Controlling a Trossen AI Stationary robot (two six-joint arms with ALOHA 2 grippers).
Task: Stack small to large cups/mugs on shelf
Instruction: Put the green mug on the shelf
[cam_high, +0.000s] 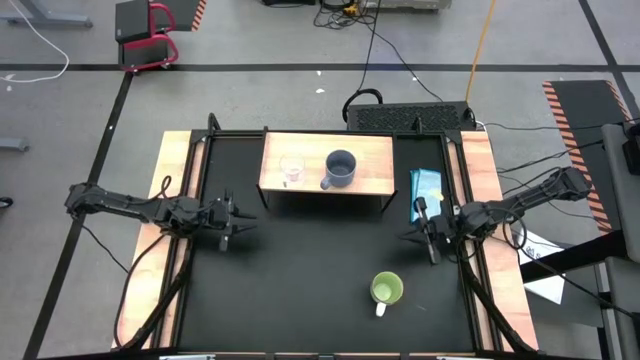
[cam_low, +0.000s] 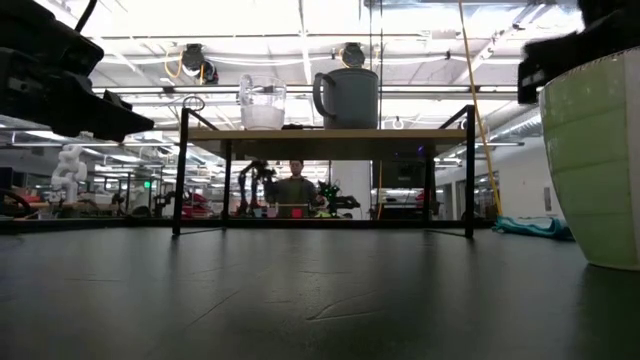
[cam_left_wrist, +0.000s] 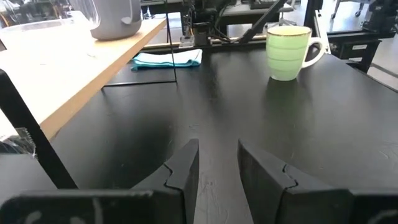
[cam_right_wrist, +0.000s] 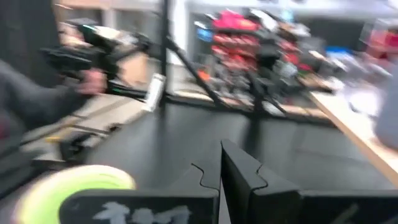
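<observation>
A small clear glass cup (cam_high: 291, 168) and a grey-blue handled mug (cam_high: 340, 168) stand on the light-wood shelf (cam_high: 372, 160) at the table's far side; both show on the shelf top in the low view (cam_low: 262, 101) (cam_low: 348, 97). A lime-green mug (cam_high: 386, 290) with a white handle stands on the black tabletop, near right, also in the left wrist view (cam_left_wrist: 288, 51). My left gripper (cam_high: 238, 221) hovers open at the table's left, holding nothing. My right gripper (cam_high: 424, 240) hovers shut at the right, above and beyond the green mug.
A teal cloth (cam_high: 426, 192) lies on the tabletop right of the shelf. Light-wood side strips (cam_high: 165, 190) and black frame rails border the black mat. The mat in front of the shelf between the arms is bare. A person sits in the room beyond the table (cam_low: 294, 190).
</observation>
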